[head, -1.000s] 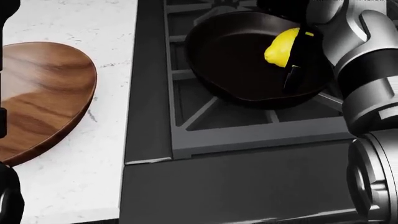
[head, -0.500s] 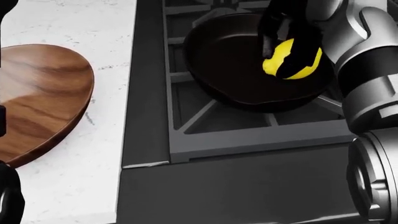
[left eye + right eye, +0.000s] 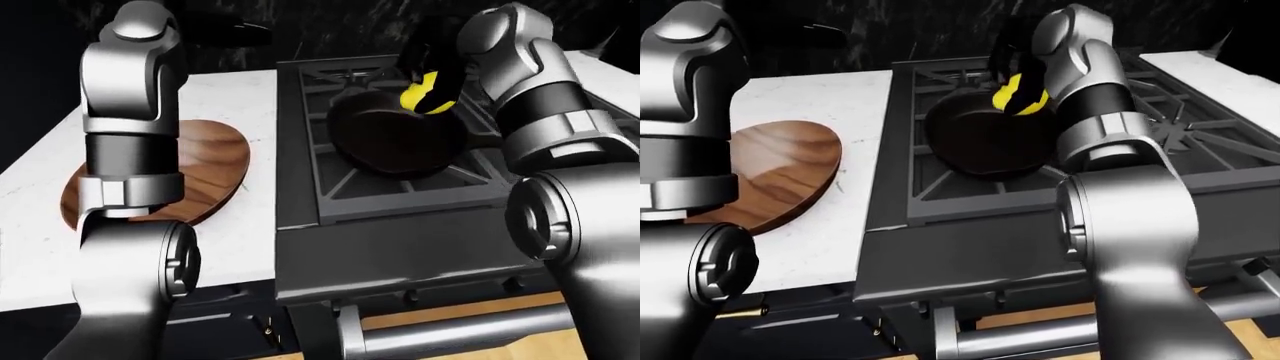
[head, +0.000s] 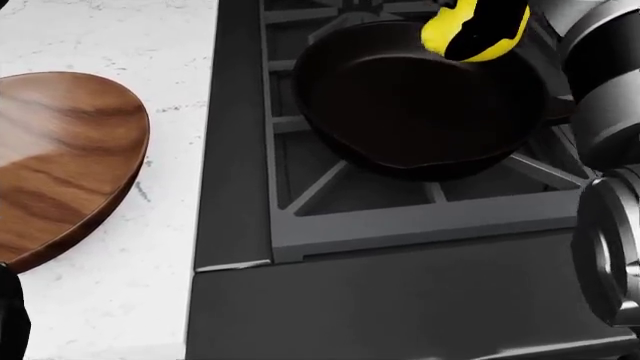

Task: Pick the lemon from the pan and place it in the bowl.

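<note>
The yellow lemon (image 4: 441, 31) hangs just above the far rim of the black pan (image 4: 400, 105), at the top of the head view. My right hand (image 4: 482, 28) is shut on it, its black fingers wrapped across the fruit and hiding part of it. The pan sits on the stove grate and holds nothing else. On the white counter to the left lies the shallow wooden bowl (image 4: 60, 157). My left arm stands upright over the bowl in the left-eye view. Its dark hand (image 3: 226, 30) barely shows against the dark wall, so the fingers are unreadable.
Grey stove grates (image 4: 400, 210) surround the pan, and a dark metal strip (image 4: 235, 150) separates stove and white counter (image 4: 150, 285). My right forearm (image 3: 545, 97) slants over the stove's right side. An oven handle (image 3: 450, 334) runs below.
My right hand has closed round the lemon and lifted it out of the pan's inside, up to the top edge of the head view. Bowl and pan stay put.
</note>
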